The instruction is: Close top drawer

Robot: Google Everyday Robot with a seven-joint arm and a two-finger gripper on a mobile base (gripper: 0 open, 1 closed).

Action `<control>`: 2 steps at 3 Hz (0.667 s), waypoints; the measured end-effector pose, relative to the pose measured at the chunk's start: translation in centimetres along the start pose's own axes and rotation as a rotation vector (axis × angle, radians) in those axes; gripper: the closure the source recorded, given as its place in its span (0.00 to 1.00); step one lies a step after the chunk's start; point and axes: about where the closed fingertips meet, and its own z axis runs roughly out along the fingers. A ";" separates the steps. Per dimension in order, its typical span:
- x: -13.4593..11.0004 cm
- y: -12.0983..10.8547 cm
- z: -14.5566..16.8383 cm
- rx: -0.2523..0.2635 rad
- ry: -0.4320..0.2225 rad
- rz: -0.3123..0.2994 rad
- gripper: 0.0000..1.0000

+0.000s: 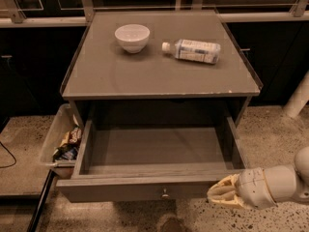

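Observation:
The top drawer [154,190] is a wide grey wooden drawer, pulled fully out of the grey cabinet, and it looks empty inside. A small round metal knob [165,194] sits at the centre of its flat front. My gripper [216,192], with pale cream fingers on a white arm, comes in from the lower right. Its tips are at the right part of the drawer front, at or very close to the front face, to the right of the knob.
On the cabinet top [159,71] stand a white bowl [132,36] and a plastic bottle [193,50] lying on its side. A clear bin [60,139] with snack packets hangs at the cabinet's left side. A white post [297,98] stands at right. The floor is speckled.

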 end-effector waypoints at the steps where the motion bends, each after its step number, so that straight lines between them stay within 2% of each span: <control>1: 0.0 0.0 0.0 0.000 0.000 0.000 0.35; 2: 0.0 0.0 0.0 0.000 0.000 0.000 0.11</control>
